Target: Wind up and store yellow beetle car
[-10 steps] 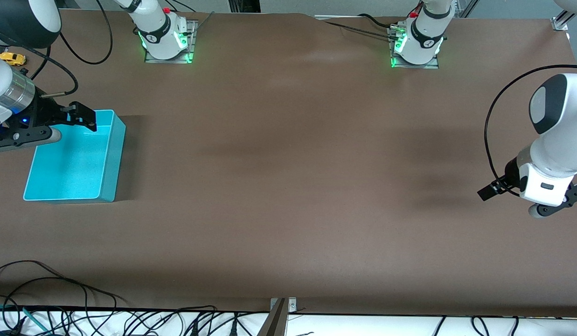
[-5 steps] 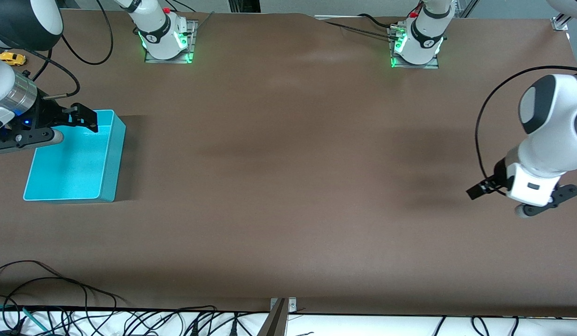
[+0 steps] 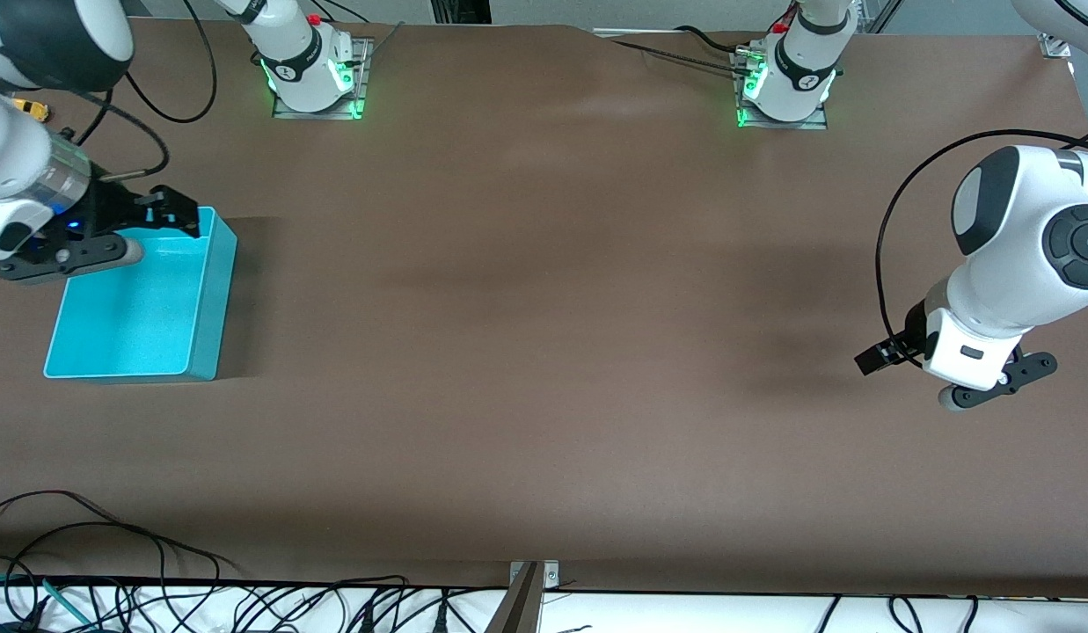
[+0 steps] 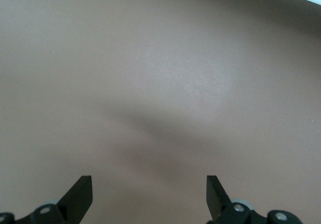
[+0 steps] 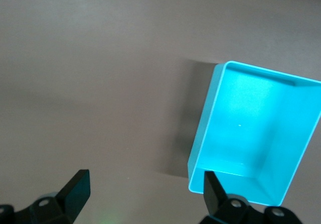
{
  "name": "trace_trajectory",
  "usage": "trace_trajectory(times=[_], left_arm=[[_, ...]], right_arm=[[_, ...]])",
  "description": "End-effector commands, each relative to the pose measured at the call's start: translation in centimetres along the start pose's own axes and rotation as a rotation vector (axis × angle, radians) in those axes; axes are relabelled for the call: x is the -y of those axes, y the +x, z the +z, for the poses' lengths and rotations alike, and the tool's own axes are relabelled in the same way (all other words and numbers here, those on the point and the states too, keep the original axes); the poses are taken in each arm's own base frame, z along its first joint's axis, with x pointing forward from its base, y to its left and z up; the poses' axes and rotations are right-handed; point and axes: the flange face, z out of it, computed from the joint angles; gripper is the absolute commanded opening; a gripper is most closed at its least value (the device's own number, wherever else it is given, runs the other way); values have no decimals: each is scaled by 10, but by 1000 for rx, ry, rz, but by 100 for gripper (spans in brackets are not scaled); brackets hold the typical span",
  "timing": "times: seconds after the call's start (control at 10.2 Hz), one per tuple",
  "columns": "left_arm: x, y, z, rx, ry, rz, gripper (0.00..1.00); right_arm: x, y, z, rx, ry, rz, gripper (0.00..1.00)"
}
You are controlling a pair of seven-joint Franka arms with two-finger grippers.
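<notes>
The yellow beetle car (image 3: pixel 36 109) is a small yellow speck on the table at the right arm's end, farther from the front camera than the turquoise bin (image 3: pixel 215 299). The right arm's upper link hides most of it. My right gripper (image 3: pixel 172 212) hovers open over the bin's rim on the robots' side, holding nothing. In the right wrist view the right gripper (image 5: pixel 145 190) frames bare table, with the bin (image 5: pixel 204 128) beside one finger. My left gripper (image 3: pixel 872 360) hangs open and empty over bare table at the left arm's end. The left wrist view shows the left gripper (image 4: pixel 149 194) over brown table only.
The bin holds nothing. The two arm bases (image 3: pixel 310 75) (image 3: pixel 785 83) stand along the table's edge on the robots' side. Loose cables (image 3: pixel 113 563) lie along the edge nearest the front camera. A brown mat (image 3: pixel 544 308) covers the table.
The right arm has shifted a little toward the table's middle and now covers more of the car. The left arm has moved inward from the table's end. Both grippers have stayed open.
</notes>
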Motion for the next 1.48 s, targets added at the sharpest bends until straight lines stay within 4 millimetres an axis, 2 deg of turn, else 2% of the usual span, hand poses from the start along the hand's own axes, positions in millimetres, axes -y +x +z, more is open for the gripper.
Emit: trace_trajectory(times=[0.0,0.3,0.39,0.49,0.59,0.69,0.89,1.18,1.38], left_arm=[[-10,-3,-3,22,-19,18,100],[-11,-4,-4,30,-34,14,100],[-11,-4,-4,30,-34,14,100],[-12,-4,-3,32,-34,14,100],[-12,-4,-3,32,-34,14,100],[-17,-6,-4,32,-35,19,100],[-28,-12,-5,32,-37,36,100],[-32,-15,-4,57,-68,26,100],[-31,-14,-1,60,-67,27,100]], right_arm=[[2,-13,-72,-114,-23,-11,100],[-15,-42,-110,-162,-34,34,100],[-23,-42,-116,-199,-40,50,100],[-28,-42,-117,-214,-45,64,100],[-44,-44,-117,-227,-50,91,100],[-59,-48,-117,-226,-51,110,100],[-74,-51,-114,-224,-46,137,100],[-82,-40,-110,-263,-60,145,100],[-90,-48,-114,-261,-65,132,100]])
